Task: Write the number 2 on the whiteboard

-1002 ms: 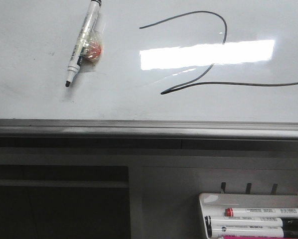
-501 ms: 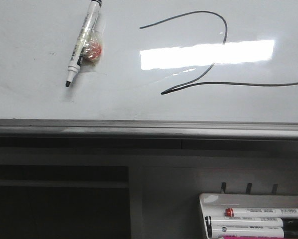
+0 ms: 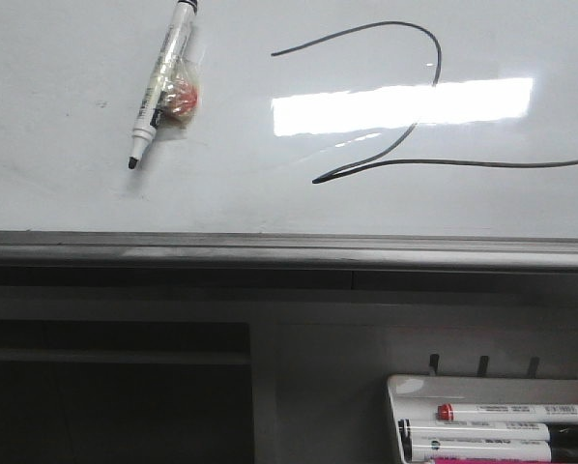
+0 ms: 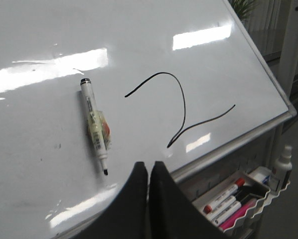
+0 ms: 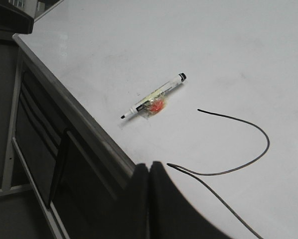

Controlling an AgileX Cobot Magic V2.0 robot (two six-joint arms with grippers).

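The whiteboard point(image 3: 67, 193) lies flat, its grey metal rail point(image 3: 270, 247) along the near edge. A thin black number 2 point(image 3: 405, 145) is drawn on it, also seen in the left wrist view point(image 4: 181, 112) and right wrist view point(image 5: 248, 159). An uncapped white marker point(image 3: 158, 82) with a black tip and a red-yellow wrap lies on the board left of the 2. It also shows in the left wrist view point(image 4: 95, 124) and right wrist view point(image 5: 151, 102). My left gripper point(image 4: 149, 167) is shut and empty, off the board's near edge. My right gripper point(image 5: 149, 168) is shut and empty, also off the board's near edge.
A white marker tray point(image 3: 405, 387) below the rail at the right holds several markers, one red-capped point(image 3: 511, 413). It also shows in the left wrist view point(image 4: 258, 201), with a small spray bottle point(image 4: 283, 164) beside it. Dark shelving sits under the board at the left.
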